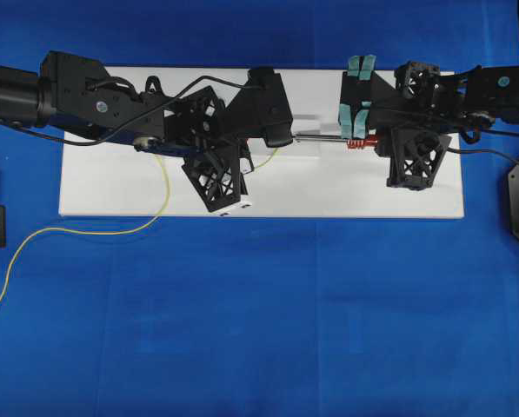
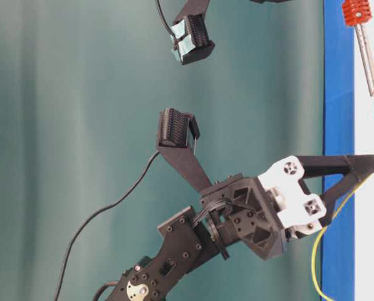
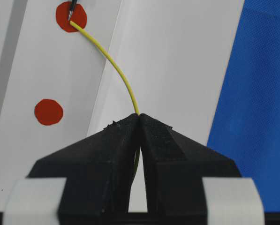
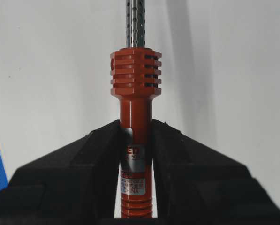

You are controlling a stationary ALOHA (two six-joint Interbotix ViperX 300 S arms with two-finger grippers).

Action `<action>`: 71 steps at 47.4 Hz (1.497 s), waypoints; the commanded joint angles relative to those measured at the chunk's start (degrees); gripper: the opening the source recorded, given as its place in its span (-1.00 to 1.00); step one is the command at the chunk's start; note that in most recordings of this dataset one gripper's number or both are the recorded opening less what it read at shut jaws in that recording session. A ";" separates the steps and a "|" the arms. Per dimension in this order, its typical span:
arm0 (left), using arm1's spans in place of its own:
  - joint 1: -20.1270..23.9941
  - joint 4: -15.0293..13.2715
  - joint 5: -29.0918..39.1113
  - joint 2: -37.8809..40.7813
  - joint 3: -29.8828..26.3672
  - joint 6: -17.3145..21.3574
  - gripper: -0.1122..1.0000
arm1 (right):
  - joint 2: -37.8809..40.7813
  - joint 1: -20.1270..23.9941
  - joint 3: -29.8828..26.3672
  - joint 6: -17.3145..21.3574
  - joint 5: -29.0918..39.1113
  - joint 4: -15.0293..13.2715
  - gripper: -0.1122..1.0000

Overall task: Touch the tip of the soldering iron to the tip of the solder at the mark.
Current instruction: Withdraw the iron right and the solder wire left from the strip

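**Tips meeting on the red mark**

Closest to our left wrist camera, the left gripper has its jaws pinched together on the solder, which arcs away over the white board to the upper red mark. Our right gripper is clamped on the soldering iron by its red handle, shaft pointing away. We judge the contact step is in hand: the iron's dark tip sits on that mark, right at the solder's end, apparently touching. What remains is to hold both steady, or nudge slightly if a gap persists. A second red mark lies nearer, unused.
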 commanded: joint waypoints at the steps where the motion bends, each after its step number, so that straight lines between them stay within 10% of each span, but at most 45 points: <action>1: -0.09 0.09 0.18 -3.52 -0.79 0.35 -0.77 | -0.44 0.00 -1.14 -0.09 -0.35 -0.18 -0.68; 33: -0.35 0.09 -2.11 -19.16 12.30 -0.70 -0.77 | -1.32 0.00 -0.70 -0.09 -1.41 -0.09 -0.68; 71: -3.08 0.00 -10.55 -21.71 16.79 -0.97 -0.77 | -24.17 2.29 12.57 7.56 -14.41 1.49 -0.68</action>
